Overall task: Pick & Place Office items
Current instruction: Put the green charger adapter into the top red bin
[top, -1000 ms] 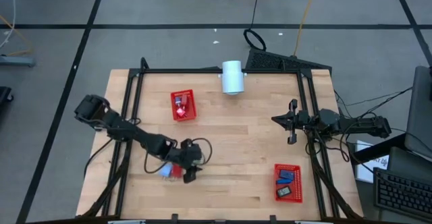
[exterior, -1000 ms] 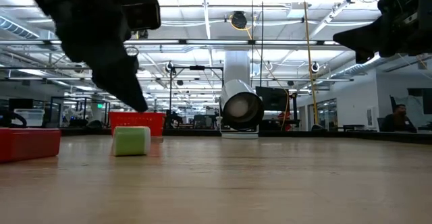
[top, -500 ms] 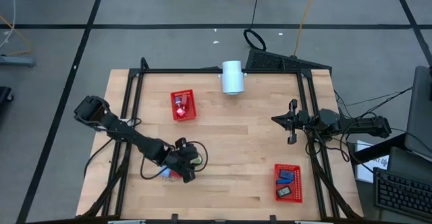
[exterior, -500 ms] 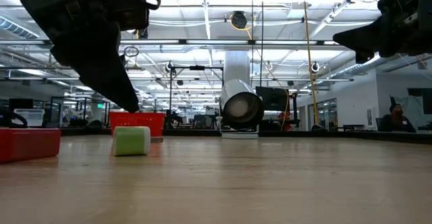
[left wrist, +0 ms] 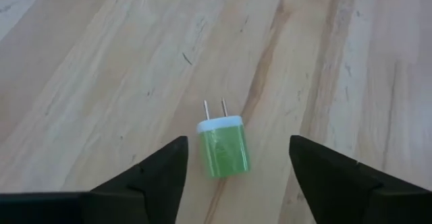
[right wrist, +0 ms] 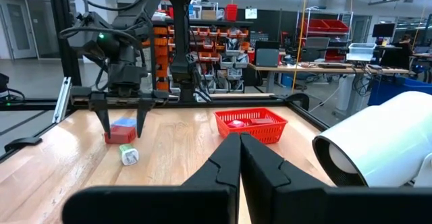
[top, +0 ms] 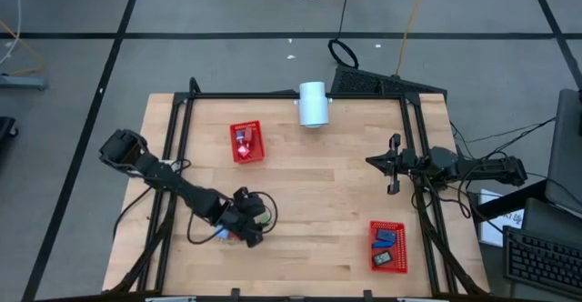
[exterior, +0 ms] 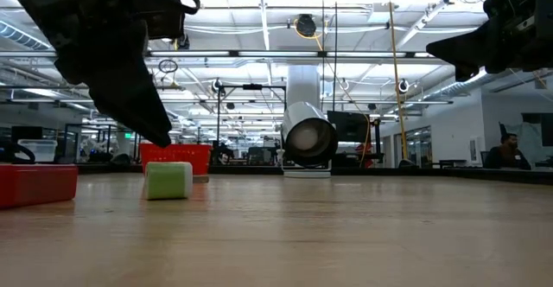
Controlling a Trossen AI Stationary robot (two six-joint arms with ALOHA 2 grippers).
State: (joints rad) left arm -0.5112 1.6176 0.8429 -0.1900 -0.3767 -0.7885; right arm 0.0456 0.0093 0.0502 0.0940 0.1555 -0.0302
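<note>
Green plug adapter (left wrist: 223, 146) lies on its side on the bare wooden table (top: 327, 184), prongs pointing away from the left gripper (left wrist: 233, 166), which hangs just above it with its fingers (left wrist: 152, 177) spread wide on either side and touching nothing. In the high view this gripper (top: 247, 226) sits near the table's front left part, close to the front edge but not at it. Right beside the adapter, seen from the right wrist (right wrist: 128, 154), rest a light blue piece (right wrist: 123, 123) and a red piece (right wrist: 115, 136), touching each other; they crowd one side of the adapter, while its other sides face open wood.

One red mesh basket (top: 246, 143) stands toward the back left, well apart from the left gripper, with a wide clear strip of table between. A second red mesh basket (top: 386, 246) stands near the front right corner, close to the right frame rail, and holds a dark blue piece (top: 386, 238) and a black piece (top: 383, 258). A white cylinder (top: 313, 104) lies at the back edge, near the middle.

The right gripper (top: 394, 166) waits over the right side of the table, near the rail, its fingers (right wrist: 229, 160) pressed together and empty. The whole middle of the table between the two arms is open board.
</note>
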